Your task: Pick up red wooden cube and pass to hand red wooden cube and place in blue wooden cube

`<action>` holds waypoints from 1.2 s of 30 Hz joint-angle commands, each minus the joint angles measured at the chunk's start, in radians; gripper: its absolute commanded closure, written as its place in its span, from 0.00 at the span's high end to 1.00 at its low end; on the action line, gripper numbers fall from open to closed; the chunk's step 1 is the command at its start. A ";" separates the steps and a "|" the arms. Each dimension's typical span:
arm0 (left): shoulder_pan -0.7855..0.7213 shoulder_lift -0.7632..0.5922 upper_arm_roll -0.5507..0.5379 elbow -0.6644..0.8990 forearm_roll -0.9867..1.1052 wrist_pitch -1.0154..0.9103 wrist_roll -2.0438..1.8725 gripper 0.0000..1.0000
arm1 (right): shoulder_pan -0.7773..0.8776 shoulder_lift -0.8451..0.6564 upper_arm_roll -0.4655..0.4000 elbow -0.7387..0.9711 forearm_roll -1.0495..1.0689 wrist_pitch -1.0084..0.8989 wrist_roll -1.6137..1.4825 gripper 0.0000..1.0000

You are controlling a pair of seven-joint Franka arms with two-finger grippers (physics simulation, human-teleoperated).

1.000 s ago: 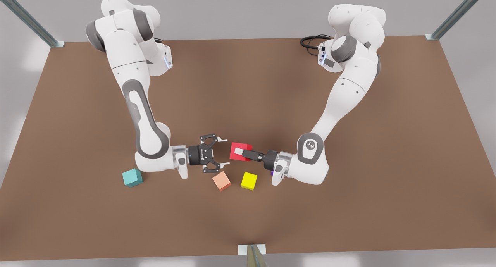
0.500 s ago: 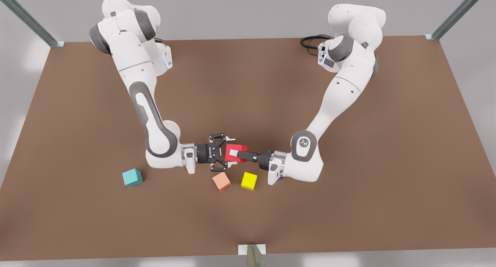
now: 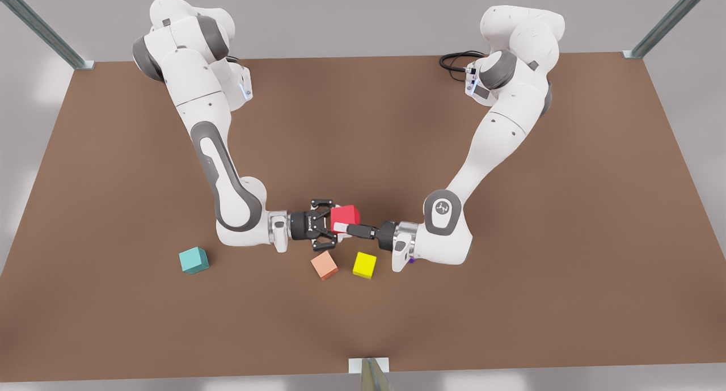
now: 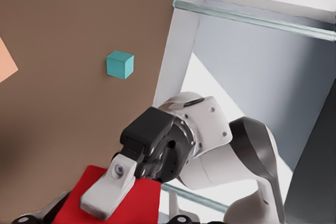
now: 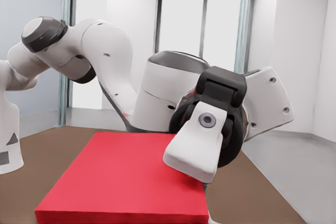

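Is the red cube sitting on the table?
No, the red cube is held up in the air between the two pincers, above the table where the orange and yellow cubes lie.

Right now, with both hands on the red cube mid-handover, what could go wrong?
1. The left hand and right hand both clamp the red wooden cube above the table. If the left lets go before the right's hold is firm, the cube could drop near the salmon cube and yellow cube.
2. The fingers crowd one small cube, so pulling away may twist it in the right hand's grip.
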 commanded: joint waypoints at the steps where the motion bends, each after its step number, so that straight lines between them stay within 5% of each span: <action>1: 0.000 -0.005 -0.001 0.000 0.004 0.005 -0.003 1.00 | -0.001 -0.001 0.000 0.001 0.004 -0.004 -0.101 0.72; 5: 0.027 -0.022 -0.001 0.000 0.071 -0.012 -0.072 1.00 | -0.001 -0.001 0.000 0.001 0.004 -0.005 -0.101 0.72; 10: 0.273 -0.134 -0.005 0.007 0.351 -0.331 -0.237 1.00 | -0.014 -0.003 -0.003 -0.008 -0.019 -0.013 -0.098 0.72; 12: 0.362 -0.217 -0.013 0.010 0.619 -0.462 -0.230 1.00 | -0.044 -0.007 -0.010 -0.031 -0.073 -0.033 -0.005 0.72; 15: 0.376 -0.407 -0.012 0.008 1.256 -0.813 -0.285 1.00 | -0.132 -0.119 -0.073 -0.160 -0.490 -0.042 0.665 0.74; 18: 0.393 -0.531 0.014 -0.030 1.274 -0.861 -0.309 1.00 | -0.132 -0.144 -0.220 -0.102 -0.936 -0.125 0.998 0.73; 19: 0.186 -0.837 0.427 -0.440 1.134 -0.618 -0.021 1.00 | -0.132 -0.147 -0.262 -0.076 -1.083 -0.128 1.032 0.73; 20: 0.130 -0.895 0.519 -0.543 1.087 -0.548 -0.013 1.00 | -0.130 -0.167 -0.273 -0.057 -1.226 -0.128 1.040 0.73; 25: 0.100 -0.850 0.475 -0.420 1.090 -0.591 -0.028 1.00 | -0.123 -0.164 -0.336 -0.005 -1.642 0.002 1.139 0.75; 36: 0.178 -0.786 0.478 -0.411 1.084 -0.572 -0.019 1.00 | -0.115 -0.061 -0.333 -0.011 -1.650 0.277 1.209 0.74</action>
